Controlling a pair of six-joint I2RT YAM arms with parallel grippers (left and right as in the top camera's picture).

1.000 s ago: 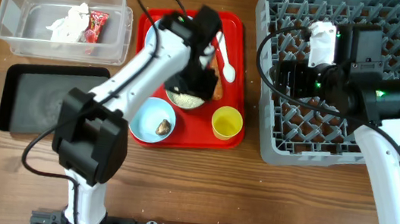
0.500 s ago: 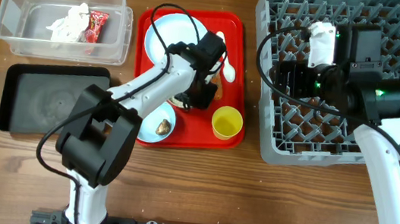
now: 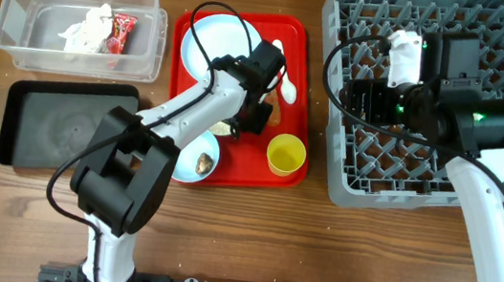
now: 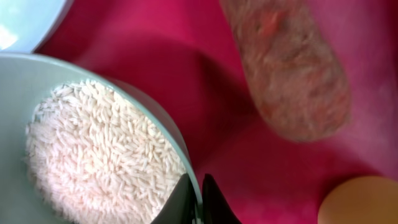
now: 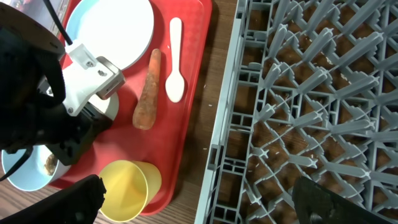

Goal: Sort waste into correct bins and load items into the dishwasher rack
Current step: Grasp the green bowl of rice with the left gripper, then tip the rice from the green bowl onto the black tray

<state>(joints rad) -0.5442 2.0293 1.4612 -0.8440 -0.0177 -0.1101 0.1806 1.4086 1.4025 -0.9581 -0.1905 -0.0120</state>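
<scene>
Rice (image 4: 106,162) fills a green bowl (image 4: 18,87), its rim pinched by the left tool (image 4: 198,198); a carrot stick (image 4: 289,74) lies just ahead of that tool on the tray (image 4: 155,37). Right tool (image 5: 202,202), spread wide, hangs at the rack (image 5: 311,93) edge, a cup (image 5: 130,186) near one finger.

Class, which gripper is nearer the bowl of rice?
Left. The left gripper pinches the rim of the bowl of rice; the right gripper hangs open above the rack, near its edge.

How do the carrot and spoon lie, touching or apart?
Apart. The right wrist view shows a strip of red tray between the carrot and the spoon.
</scene>
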